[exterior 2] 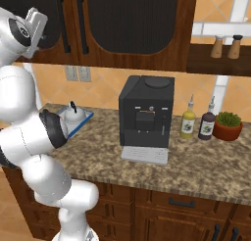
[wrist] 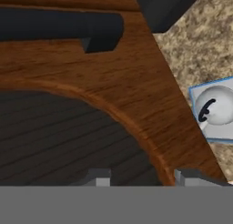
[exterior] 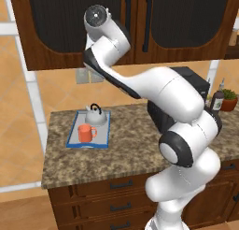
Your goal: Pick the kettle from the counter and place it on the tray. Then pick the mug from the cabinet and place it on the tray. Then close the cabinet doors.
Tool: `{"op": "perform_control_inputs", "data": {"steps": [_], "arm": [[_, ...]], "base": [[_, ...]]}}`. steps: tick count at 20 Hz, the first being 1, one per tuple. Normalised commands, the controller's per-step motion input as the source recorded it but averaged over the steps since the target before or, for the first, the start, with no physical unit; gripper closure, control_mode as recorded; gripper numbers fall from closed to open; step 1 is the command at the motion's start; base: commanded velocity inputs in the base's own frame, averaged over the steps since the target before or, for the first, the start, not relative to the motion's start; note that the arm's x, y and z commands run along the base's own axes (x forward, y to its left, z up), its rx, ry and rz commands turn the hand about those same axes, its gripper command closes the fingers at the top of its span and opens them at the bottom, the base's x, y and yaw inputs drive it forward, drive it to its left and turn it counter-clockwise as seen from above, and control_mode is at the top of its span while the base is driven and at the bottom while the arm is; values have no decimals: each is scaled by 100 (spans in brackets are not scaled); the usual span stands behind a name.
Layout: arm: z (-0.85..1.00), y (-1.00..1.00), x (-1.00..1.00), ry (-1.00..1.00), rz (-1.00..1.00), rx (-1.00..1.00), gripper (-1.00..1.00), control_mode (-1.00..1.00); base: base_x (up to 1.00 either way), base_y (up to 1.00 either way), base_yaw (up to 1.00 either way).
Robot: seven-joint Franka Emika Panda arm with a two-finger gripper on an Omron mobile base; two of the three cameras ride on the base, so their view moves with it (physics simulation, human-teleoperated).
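The blue-rimmed tray (exterior: 74,136) lies at the left of the granite counter (exterior: 135,145). On it stand the silver kettle (exterior: 94,115) at the back and the orange-red mug (exterior: 86,132) in front. Both cabinet doors, the left (exterior: 56,23) and the right (exterior: 186,18), look flush with the cabinet frame. In the hand view my gripper (wrist: 142,178) is close against a door's wood frame (wrist: 113,82), below its long dark handle (wrist: 54,27). The fingertips stand apart with nothing between them. The kettle (wrist: 217,107) shows far below on the tray (wrist: 196,96).
A black coffee machine (exterior 2: 146,118) stands mid-counter, with two bottles (exterior 2: 188,122) and a potted plant (exterior 2: 228,125) to its right. Two shakers (exterior 2: 218,46) sit on a wall shelf at the upper right. Drawers with dark handles (exterior: 120,183) run below the counter.
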Motion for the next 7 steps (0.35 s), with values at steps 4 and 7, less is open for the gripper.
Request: {"op": "perform_control_inputs", "data": {"steps": [4,7], "arm": [[-42,1,94,11,3,0,-100,-100],[-36,14,95,14,0,0,-100,-100]], "base": [[0,0,0],[0,0,0]]}}
